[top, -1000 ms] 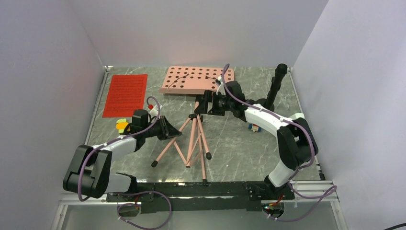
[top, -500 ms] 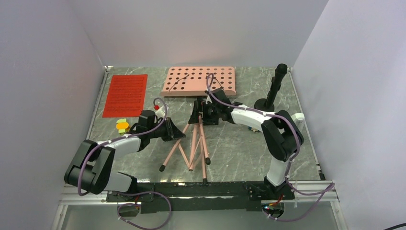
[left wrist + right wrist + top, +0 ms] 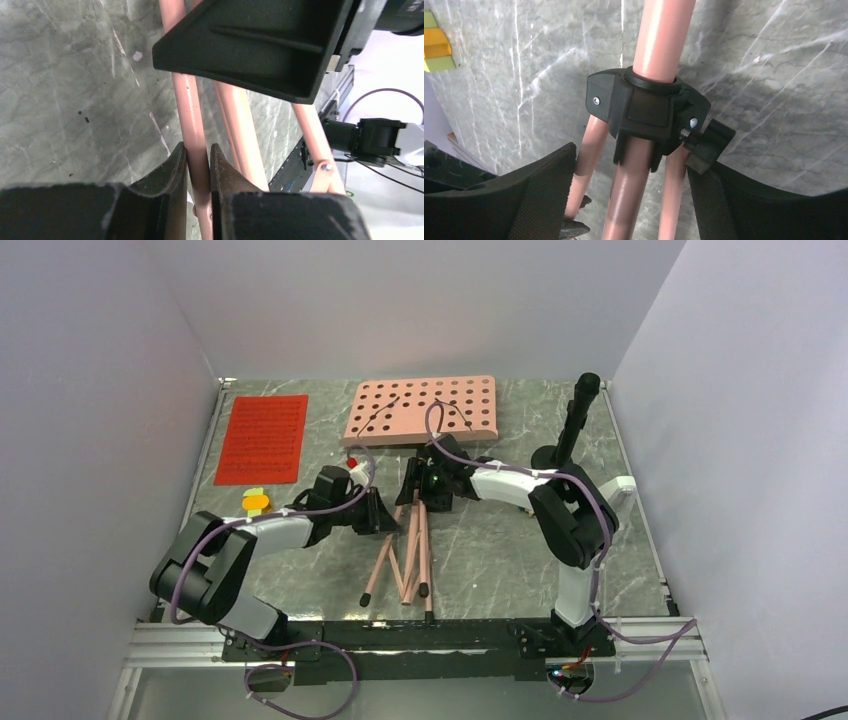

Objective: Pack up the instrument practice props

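While legs (image 3: 422, 550) sit nearly folded, step in hand looks like collapsing stand (image 3: 425, 410). Stand at centre of top frame, mid-table (image 3: 520, 560). Your left gripper (image 3: 198, 160) clamped on one leg (image 3: 191, 110). Your right gripper (image 3: 631, 197) jaws apart, flanking legs just under collar (image 3: 646, 112), pads (image 3: 544, 195) off legs. Next, likely: close right on bundle, hold it steady, swing left-held leg in gently; watch knob (image 3: 709, 140) snagging pad.

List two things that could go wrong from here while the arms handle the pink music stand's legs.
1. The left gripper pinches one thin leg with just its tips; the round tube could slip out.
2. The right gripper straddles the legs just below the collar; closing, a finger might snag the knob.
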